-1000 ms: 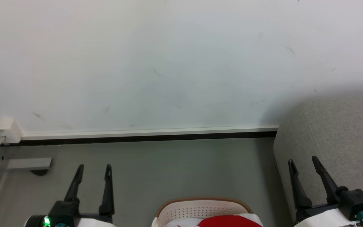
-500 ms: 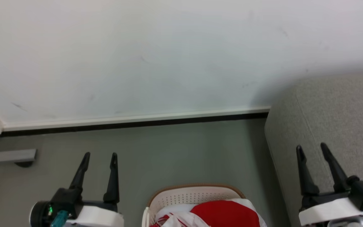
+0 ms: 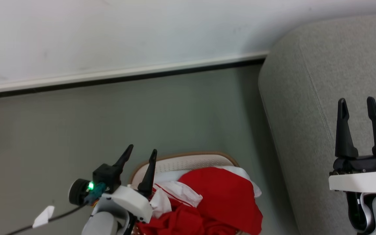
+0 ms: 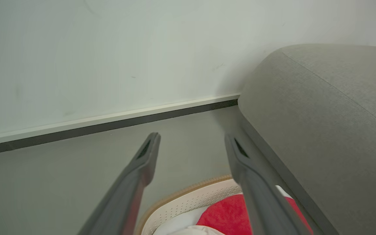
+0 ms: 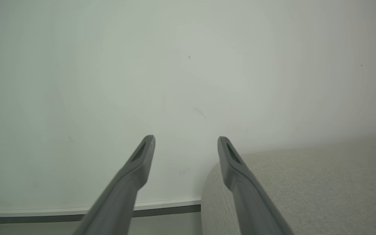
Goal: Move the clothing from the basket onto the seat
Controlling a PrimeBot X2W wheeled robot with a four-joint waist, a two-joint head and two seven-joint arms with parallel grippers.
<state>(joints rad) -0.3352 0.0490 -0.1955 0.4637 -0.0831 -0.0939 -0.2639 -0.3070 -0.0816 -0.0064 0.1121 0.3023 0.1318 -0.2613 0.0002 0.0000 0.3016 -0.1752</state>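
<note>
Red clothing [image 3: 220, 195] with white trim is heaped in the cream basket [image 3: 181, 162], whose tan rim shows at the bottom of the head view. The same basket [image 4: 188, 204] and clothing [image 4: 227, 213] peek in low in the left wrist view. My left gripper [image 3: 142, 151] hangs open and empty over the basket's left rim; its fingers [image 4: 142, 163] stand apart. The grey seat [image 3: 308, 85] fills the right side, close beside the basket. My right gripper [image 3: 357, 101] is open and empty above the seat [image 5: 305, 189].
A pale wall with a white and black baseboard [image 3: 119, 75] runs behind the grey floor [image 3: 77, 120]. A small white paper tag [image 3: 43, 216] and a cable hang by my left arm. The floor left of the basket is bare.
The head camera has tilted down, so the wall slid up and more of the basket and clothing shows. My left gripper has swung right towards the basket's rim. Both grippers stayed open.
</note>
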